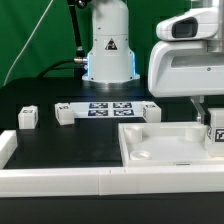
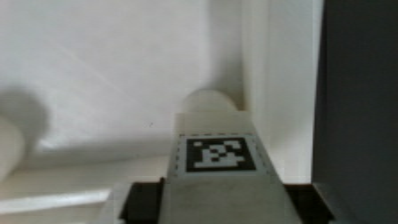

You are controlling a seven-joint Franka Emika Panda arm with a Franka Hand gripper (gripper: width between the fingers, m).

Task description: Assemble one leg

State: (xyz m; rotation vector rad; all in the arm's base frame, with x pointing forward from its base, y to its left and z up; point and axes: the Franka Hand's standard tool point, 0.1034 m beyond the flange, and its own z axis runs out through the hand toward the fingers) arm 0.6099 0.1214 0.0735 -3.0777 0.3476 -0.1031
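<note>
My gripper (image 1: 207,122) hangs at the exterior view's right, over the right part of the large white tray piece (image 1: 160,150). It is shut on a leg (image 1: 215,135), a small white block with a black-and-white marker. In the wrist view the leg (image 2: 217,150) sits between the dark fingers (image 2: 155,197) of my gripper (image 2: 222,203). Its far end points down at the tray piece (image 2: 107,70), close to the tray's wall. I cannot tell whether it touches. Part of a round post (image 2: 9,140) shows beside it.
Two more small white legs (image 1: 28,117) (image 1: 65,113) stand on the black table at the exterior view's left. The marker board (image 1: 110,108) lies in front of the robot base (image 1: 108,55). A low white wall (image 1: 90,182) runs along the front.
</note>
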